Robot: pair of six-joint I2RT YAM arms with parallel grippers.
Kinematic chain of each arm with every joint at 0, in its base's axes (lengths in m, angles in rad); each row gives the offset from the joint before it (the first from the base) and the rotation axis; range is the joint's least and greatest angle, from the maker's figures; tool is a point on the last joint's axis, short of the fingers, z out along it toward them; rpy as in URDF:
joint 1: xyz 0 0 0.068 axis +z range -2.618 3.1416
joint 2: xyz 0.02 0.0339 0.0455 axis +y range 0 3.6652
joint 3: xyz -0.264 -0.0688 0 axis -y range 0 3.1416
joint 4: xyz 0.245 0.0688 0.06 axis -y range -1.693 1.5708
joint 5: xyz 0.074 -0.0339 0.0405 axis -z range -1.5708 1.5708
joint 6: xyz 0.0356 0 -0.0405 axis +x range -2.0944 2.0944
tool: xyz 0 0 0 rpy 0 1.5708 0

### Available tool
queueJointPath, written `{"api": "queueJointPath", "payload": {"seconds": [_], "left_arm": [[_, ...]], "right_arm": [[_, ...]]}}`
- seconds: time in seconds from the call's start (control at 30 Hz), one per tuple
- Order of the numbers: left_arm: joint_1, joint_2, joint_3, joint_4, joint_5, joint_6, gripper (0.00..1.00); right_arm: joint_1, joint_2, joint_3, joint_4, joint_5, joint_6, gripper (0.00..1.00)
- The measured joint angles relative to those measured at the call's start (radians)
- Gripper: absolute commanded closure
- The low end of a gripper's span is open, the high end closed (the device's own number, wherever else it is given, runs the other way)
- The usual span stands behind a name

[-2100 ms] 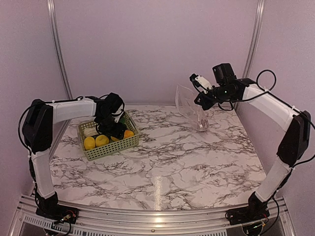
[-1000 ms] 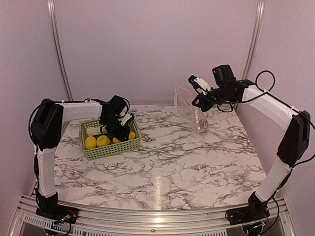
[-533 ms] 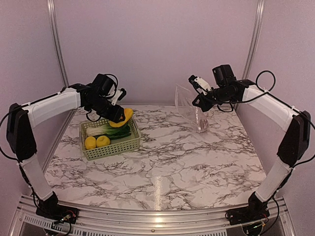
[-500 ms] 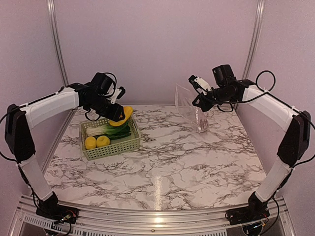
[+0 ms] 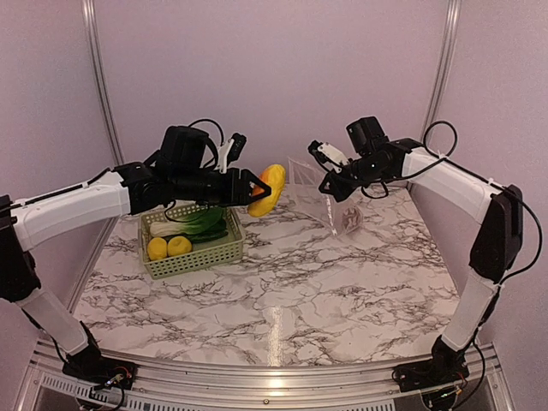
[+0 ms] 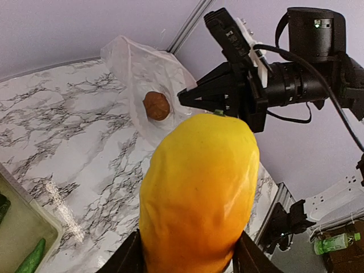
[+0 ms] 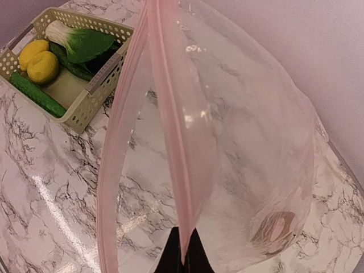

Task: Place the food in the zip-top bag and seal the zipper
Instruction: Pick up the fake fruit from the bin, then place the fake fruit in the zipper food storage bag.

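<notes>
Above counter (image 5: 300, 291) at 12 o'clock, left hand (image 5: 256, 189) clamping orange-yellow fruit (image 5: 271, 186) near zip-top bag (image 5: 341, 204); right hand (image 5: 327, 182) pinching zipper (image 7: 170, 114), mouth gaping. Brown piece (image 6: 156, 106) inside; lemons (image 7: 38, 61), bok choy (image 7: 85, 44), cucumber (image 7: 34, 94) waiting in basket (image 7: 98, 95); sealing pending.

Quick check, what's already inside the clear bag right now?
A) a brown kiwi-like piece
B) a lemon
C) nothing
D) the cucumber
A: a round brown piece shows through the clear bag near its bottom, while the lemons and cucumber lie in the basket.
</notes>
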Motion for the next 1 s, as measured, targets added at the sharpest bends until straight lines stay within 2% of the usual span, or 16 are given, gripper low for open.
{"api": "queueJointPath", "payload": {"seconds": [0.17,0.3,0.6,0.83,1.0], "left_arm": [[-0.045,0.042,0.000,0.175,0.056,-0.149,0.80],[-0.059,0.128,0.017,0.246,0.067,-0.249,0.82],[-0.058,0.336,0.138,0.282,0.093,-0.409,0.85],[-0.057,0.386,0.194,0.276,0.121,-0.512,0.93],[-0.041,0.395,0.193,0.291,0.126,-0.625,0.94]], "right_arm": [[0.035,0.025,0.027,-0.025,0.016,0.001,1.00],[0.043,0.031,0.065,-0.042,0.014,0.003,1.00],[0.048,0.030,0.089,-0.057,0.006,0.008,1.00],[0.064,0.007,0.050,-0.048,0.056,-0.010,1.00],[0.086,-0.023,0.030,-0.046,0.095,-0.016,1.00]]}}
